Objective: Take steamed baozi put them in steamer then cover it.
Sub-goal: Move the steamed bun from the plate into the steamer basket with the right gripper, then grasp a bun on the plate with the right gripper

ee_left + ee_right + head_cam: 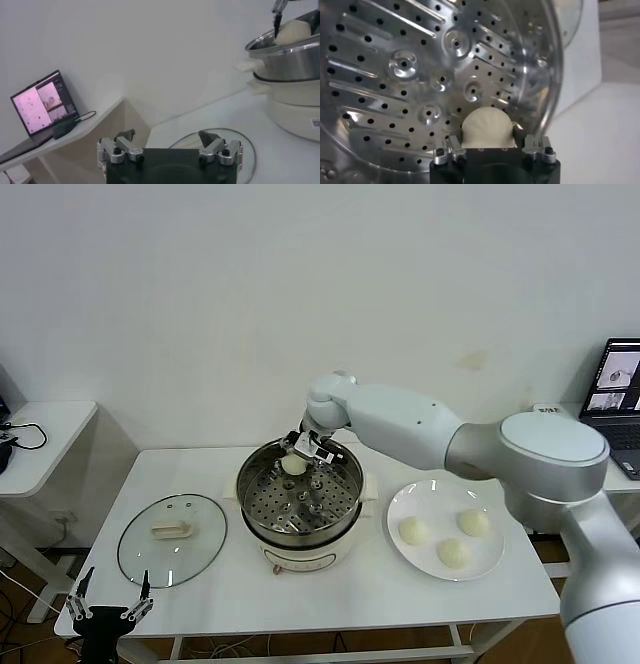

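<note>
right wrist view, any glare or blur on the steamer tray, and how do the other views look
Right wrist view: bright reflections streak the perforated tray; the baozi in the right gripper is evenly lit. Head view: soft, even light, faint shadows under the plate. Left wrist view: the glass lid looks pale and hazy.

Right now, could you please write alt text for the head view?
The right gripper holds a cream-white bun over the shiny steel steamer pot. Three more buns sit on a white plate; a glass lid lies opposite.
</note>
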Available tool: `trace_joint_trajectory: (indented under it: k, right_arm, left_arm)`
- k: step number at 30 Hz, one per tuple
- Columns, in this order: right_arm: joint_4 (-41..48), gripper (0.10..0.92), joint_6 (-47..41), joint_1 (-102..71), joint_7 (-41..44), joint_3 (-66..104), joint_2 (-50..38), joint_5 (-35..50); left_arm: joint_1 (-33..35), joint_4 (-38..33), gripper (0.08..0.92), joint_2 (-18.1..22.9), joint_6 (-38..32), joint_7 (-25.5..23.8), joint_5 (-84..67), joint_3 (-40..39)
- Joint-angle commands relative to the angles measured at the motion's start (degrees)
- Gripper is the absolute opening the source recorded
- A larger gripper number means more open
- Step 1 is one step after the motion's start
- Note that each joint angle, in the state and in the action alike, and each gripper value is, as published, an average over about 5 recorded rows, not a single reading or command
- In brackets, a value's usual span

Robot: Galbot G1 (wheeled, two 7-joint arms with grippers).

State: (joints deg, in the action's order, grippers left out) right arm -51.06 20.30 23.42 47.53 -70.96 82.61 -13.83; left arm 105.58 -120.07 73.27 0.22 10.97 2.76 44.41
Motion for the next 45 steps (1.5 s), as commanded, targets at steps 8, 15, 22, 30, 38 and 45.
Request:
trace_joint_trajectory:
  k: [8, 15, 22, 30, 38, 45]
  right_arm:
    - [4.12, 0.681, 4.33, -2.03, -0.48, -0.07, 1.48, -4.45]
    - [-0.2, 0.816, 0.47, 2.2, 2.58, -0.07, -1.43, 5.16]
    - [-16.69, 0.823, -19.83, 11.98, 10.36, -1.4, -11.1, 23.3]
    - [-30.68, 0.823, -33.95, 15.93, 12.51, 0.69, -28.03, 27.57]
    - [-38.0, 0.823, -36.63, 11.22, 13.61, 2.54, -45.36, 20.7]
    - [-39.71, 0.823, -35.78, 0.33, 13.76, 6.47, -54.05, 14.69]
  left_arm:
    - [-0.12, 0.21, 0.823, 0.02, 0.06, -0.09, 0.33, -0.37]
    - [0.35, -0.69, 0.823, -0.01, 0.19, -0.19, 0.48, -0.3]
    - [0.66, -1.33, 0.823, -0.57, 0.33, -0.27, 0.32, 0.11]
    - [0.07, -2.32, 0.823, -1.63, 1.39, -0.74, -0.01, 0.01]
    - [-1.62, -2.61, 0.823, -2.69, 2.45, -1.49, -1.08, -0.58]
    - [-3.14, -2.53, 0.823, -2.92, 3.71, -2.0, -2.08, -1.17]
